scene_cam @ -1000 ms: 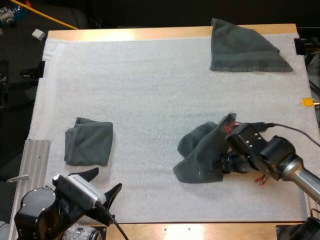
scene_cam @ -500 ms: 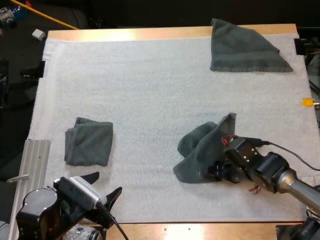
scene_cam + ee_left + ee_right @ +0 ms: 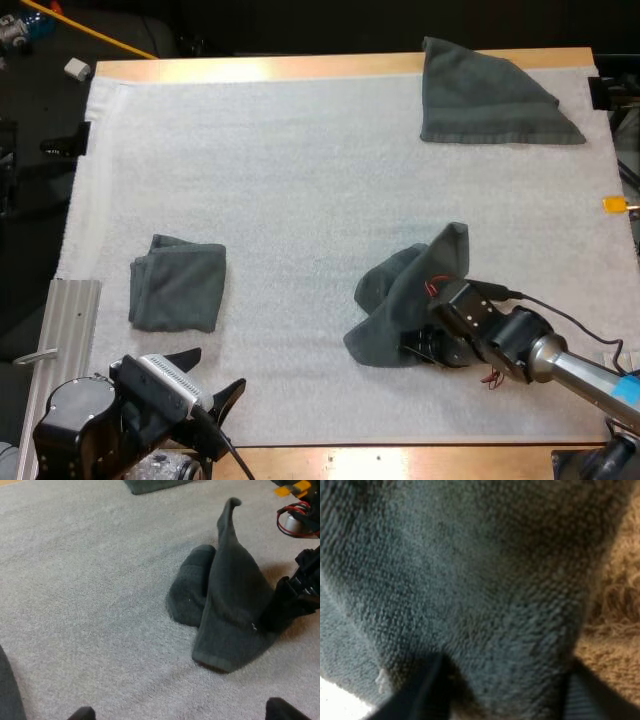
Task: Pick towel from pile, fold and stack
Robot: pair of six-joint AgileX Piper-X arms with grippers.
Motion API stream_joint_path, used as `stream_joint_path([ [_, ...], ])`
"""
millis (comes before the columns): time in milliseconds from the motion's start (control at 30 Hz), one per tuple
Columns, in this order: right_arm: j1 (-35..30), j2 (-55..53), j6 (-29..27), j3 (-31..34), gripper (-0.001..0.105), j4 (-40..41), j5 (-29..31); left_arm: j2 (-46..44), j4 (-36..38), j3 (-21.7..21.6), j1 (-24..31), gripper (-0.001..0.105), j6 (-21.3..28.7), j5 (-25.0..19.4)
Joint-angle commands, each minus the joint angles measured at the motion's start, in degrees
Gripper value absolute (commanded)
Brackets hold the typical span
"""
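The right end effector [image 3: 415, 345] is straddling the crumpled towel [image 3: 405, 300], released wide, at the tabletop's [image 3: 300, 68] four o'clock. The cloth is sagging, so it looks soft, limp and light, and a corner probably offers the surest hold. The left end effector [image 3: 212, 370] is hovering released at seven o'clock.

The right gripper [image 3: 422, 346] now sits nearer the front edge of the white mat [image 3: 300, 200] and slightly further left than a second ago, pressed deeper into the crumpled towel [image 3: 400, 300], whose upright flap stands more exposed above it.
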Motion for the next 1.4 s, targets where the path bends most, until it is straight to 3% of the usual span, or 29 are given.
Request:
stream_joint_path([
  [0, 0.2, -0.6, -0.6, 0.0, 0.011, 0.2, -1.1, 0.5, 0.1, -0.3, -0.4, 0.065, -0.1, 0.6],
  [67, 0.4, -0.8, -0.8, 0.1, 0.002, 0.2, -1.5, 0.6, 0.0, -0.3, -0.3, 0.065, -0.1, 0.6],
  [400, 0.5, -7.7, -4.4, -1.1, 0.001, 0.3, -1.0, 0.8, 0.2, -0.3, -0.5, 0.065, 0.0, 0.8],
  [633, 0.7, -13.1, -13.6, -9.8, 0.000, 10.5, 5.6, 0.8, -0.1, -0.2, -0.8, 0.065, 0.0, 0.9],
  [700, 0.7, -12.8, -13.2, -10.3, 0.000, 9.7, 5.1, 0.6, -0.1, -0.2, -0.9, 0.065, -0.1, 1.0],
  [733, 0.6, -12.9, -16.9, -15.2, 0.000, 13.3, 7.4, 0.5, -0.3, -0.2, -0.7, 0.065, -0.3, 1.1],
  [833, 0.6, -13.2, -21.4, -21.9, 0.000, 17.4, 10.0, 0.6, -0.2, -0.2, -0.8, 0.065, -0.2, 1.2],
  [1000, 1.0, -13.4, -25.6, -27.9, 0.000, 23.6, 11.8, 0.6, -0.4, -0.3, -0.9, 0.065, 0.0, 1.2],
  [1167, 1.0, -13.3, -26.7, -26.6, 0.000, 30.8, 12.9, 0.5, -0.8, -0.3, -1.2, 0.065, 0.0, 1.2],
  [1367, 1.6, -11.9, -22.0, -20.7, 0.000, 27.2, 12.0, 0.8, -1.7, -0.2, -1.4, 0.065, -0.1, 1.2],
])
